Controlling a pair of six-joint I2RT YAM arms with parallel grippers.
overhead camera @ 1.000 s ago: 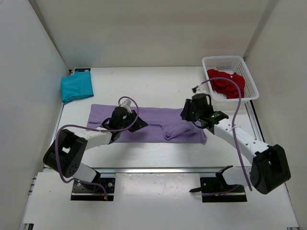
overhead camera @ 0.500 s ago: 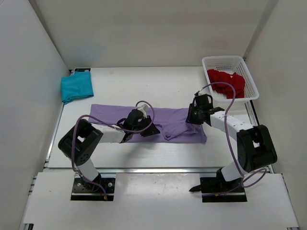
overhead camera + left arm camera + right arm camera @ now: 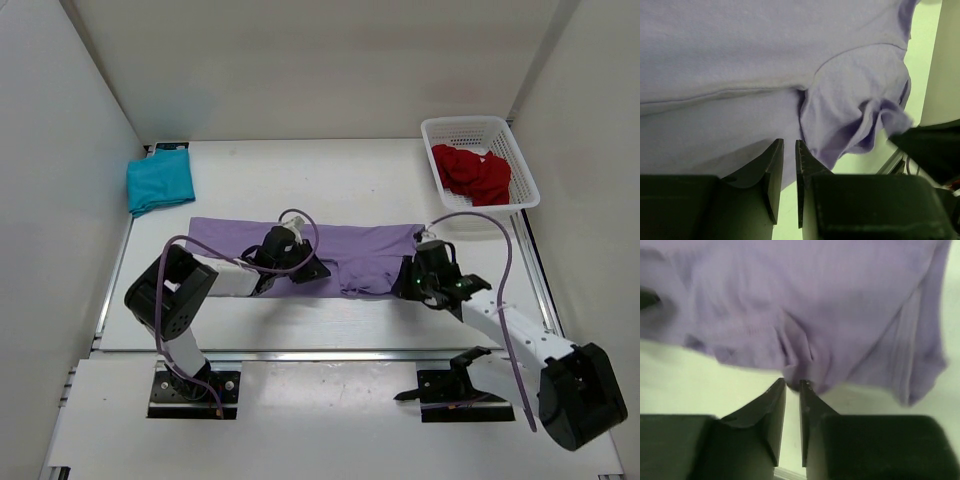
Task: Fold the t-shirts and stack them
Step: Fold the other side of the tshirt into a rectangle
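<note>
Lavender t-shirt (image 3: 360, 245) flat, long axis left-right across table (image 3: 330, 180)

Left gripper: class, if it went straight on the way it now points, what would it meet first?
The lavender t-shirt: its near edge lies right at the tips of the left gripper. Whether the nearly shut jaws already touch the cloth is unclear.

White arm links (image 3: 505, 325) with bulky black joints (image 3: 160, 300), looping purple cables (image 3: 470, 214), black wedge-shaped fingers (image 3: 772, 175), black base plates (image 3: 195, 392).
</note>
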